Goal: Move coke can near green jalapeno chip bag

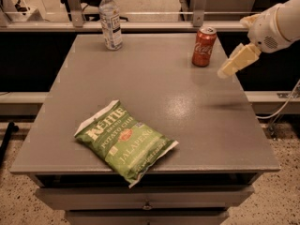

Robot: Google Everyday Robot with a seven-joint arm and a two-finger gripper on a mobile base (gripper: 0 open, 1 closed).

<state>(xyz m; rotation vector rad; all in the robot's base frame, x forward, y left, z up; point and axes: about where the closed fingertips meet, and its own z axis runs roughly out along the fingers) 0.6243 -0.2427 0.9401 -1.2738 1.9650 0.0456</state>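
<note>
You have a grey desk (220, 125) carrying the coke can (204, 46) upright far right, a water bottle (110, 20) far left, and the green jalapeno chip bag (125, 141) flat, overhanging the near edge. The end effector (238, 60) hovers just right of the can.

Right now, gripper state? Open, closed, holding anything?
Gripper: open; it hangs over the table's right edge, just right of the coke can, not touching it.

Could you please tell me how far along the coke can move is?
Nothing is done yet: the coke can stands upright at the far right of the table, apart from the green jalapeno chip bag at the front edge. In hand: the gripper hovers right of the can, not touching it. Left: grasp, carry, set down beside the bag.
</note>
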